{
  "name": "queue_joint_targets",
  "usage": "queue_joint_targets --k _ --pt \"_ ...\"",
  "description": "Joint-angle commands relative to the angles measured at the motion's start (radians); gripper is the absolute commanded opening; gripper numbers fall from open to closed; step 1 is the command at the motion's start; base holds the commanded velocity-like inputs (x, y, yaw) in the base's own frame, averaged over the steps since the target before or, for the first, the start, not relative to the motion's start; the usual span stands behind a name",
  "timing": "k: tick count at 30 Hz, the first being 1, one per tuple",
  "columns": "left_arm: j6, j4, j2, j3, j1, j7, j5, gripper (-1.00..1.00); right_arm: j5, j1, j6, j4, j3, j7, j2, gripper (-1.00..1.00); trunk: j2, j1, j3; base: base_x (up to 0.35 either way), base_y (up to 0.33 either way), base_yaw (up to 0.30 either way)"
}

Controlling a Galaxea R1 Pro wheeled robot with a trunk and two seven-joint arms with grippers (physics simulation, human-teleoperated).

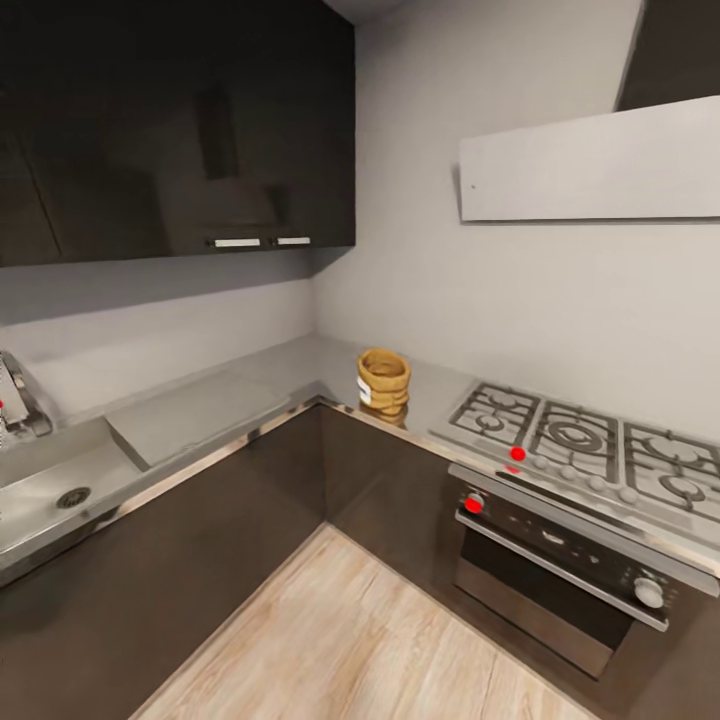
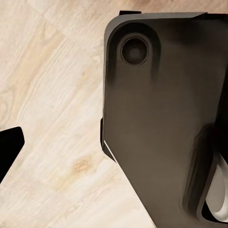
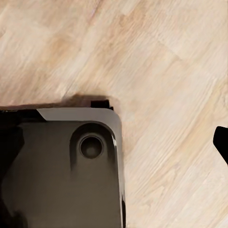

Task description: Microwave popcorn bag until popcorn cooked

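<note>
While we face the corner, the bag (image 1: 383, 381) stands upright on the tabletop (image 1: 260, 385), left of the hob (image 1: 590, 445). It lies ahead, well beyond both arms. We cannot tell either pincer's state.

The grey steel table (image 1: 290, 375) wraps the corner above dark glossy cabinets. The tan popcorn bag (image 1: 383, 382) stands upright on it just past the corner, a white label on its side. Right of the bag, close by, sits the gas hob (image 1: 590, 445) with black grates. At the far left a sink basin (image 1: 60, 490) is sunk in.
</note>
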State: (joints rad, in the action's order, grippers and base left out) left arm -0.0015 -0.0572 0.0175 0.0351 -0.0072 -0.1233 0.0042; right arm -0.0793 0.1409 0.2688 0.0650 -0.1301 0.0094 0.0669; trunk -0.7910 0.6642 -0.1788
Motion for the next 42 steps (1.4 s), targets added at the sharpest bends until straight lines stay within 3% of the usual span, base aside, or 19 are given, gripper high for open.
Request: queue_joint_targets --k 1,4,7,14,18,25,26,28,29,31,34,36,38,39,42 --pt "0.002 -0.001 0.001 0.003 -0.001 -0.002 0.001 1.00 -0.008 0.002 0.007 -0.035 -0.009 0.003 0.001 1.00 -0.001 0.001 -0.001 0.168 0.280 0.000" --pt "0.003 0.000 0.001 0.003 -0.001 -0.002 0.001 1.00 -0.008 0.002 0.010 -0.074 -0.009 0.004 0.001 1.00 -0.001 0.001 -0.001 0.168 0.280 0.000" --pt "0.003 0.000 0.001 0.003 -0.001 -0.001 0.001 1.00 -0.008 0.002 0.010 -0.217 -0.009 0.004 0.001 1.00 -0.001 0.001 -0.001 0.168 0.280 0.000" --pt "0.000 0.000 0.001 0.002 -0.001 -0.001 0.000 1.00 -0.007 0.002 0.005 -0.663 0.003 0.004 -0.016 1.00 -0.001 0.001 -0.001 0.181 0.273 0.000" --pt "-0.004 0.000 0.001 0.002 -0.001 -0.001 0.001 1.00 -0.008 0.002 -0.029 -0.940 0.071 0.002 -0.026 1.00 -0.001 0.001 -0.001 0.236 0.225 0.000" --pt "-0.004 0.000 0.002 0.002 -0.001 -0.001 0.000 1.00 -0.007 0.005 -0.409 -1.470 0.097 0.001 -0.028 1.00 -0.001 0.001 -0.001 0.279 0.162 0.000" --pt "-0.003 0.000 0.002 0.002 -0.001 -0.001 0.000 1.00 -0.007 0.023 -0.449 -1.504 0.097 0.000 -0.029 1.00 -0.001 0.001 -0.001 0.290 0.064 0.000" --pt "-0.003 0.000 0.002 0.002 -0.001 -0.001 0.001 1.00 -0.007 0.090 -0.529 -1.526 0.099 -0.001 -0.030 1.00 -0.001 0.001 -0.001 0.283 0.033 0.000" --pt "-0.003 0.000 0.002 0.002 -0.001 -0.001 0.001 1.00 -0.007 0.146 -0.616 -1.533 0.099 -0.001 -0.030 1.00 -0.001 0.001 -0.001 0.244 0.013 0.000" --pt "-0.002 0.000 0.003 0.001 -0.001 -0.001 0.000 1.00 -0.006 0.304 -0.822 -1.539 0.099 -0.001 -0.030 1.00 -0.001 0.001 -0.001 0.214 0.005 0.000" --pt "-0.002 0.000 0.004 0.000 -0.001 -0.001 0.000 1.00 -0.006 0.513 -1.047 -1.534 0.099 -0.004 -0.030 1.00 -0.001 0.001 -0.001 0.153 0.001 0.000" --pt "-0.002 0.000 0.004 0.000 -0.001 -0.001 0.000 1.00 -0.006 0.602 -1.138 -1.526 0.099 -0.005 -0.030 1.00 -0.001 0.001 -0.001 0.112 0.000 0.000" --pt "-0.002 0.000 0.004 -0.001 -0.001 -0.001 0.000 1.00 -0.006 0.751 -1.236 -1.469 0.099 -0.006 -0.030 1.00 -0.001 0.001 -0.001 0.147 0.000 0.000" --pt "-0.003 0.000 0.004 -0.001 -0.001 -0.001 0.000 1.00 -0.006 0.838 -1.258 -1.391 0.099 -0.006 -0.030 1.00 -0.001 0.001 -0.001 0.223 0.000 0.000" --pt "-0.003 0.000 0.004 -0.001 -0.001 -0.001 0.000 1.00 -0.007 0.988 -1.275 -1.205 0.098 -0.007 -0.023 1.00 -0.001 0.001 -0.001 0.278 0.000 0.000"
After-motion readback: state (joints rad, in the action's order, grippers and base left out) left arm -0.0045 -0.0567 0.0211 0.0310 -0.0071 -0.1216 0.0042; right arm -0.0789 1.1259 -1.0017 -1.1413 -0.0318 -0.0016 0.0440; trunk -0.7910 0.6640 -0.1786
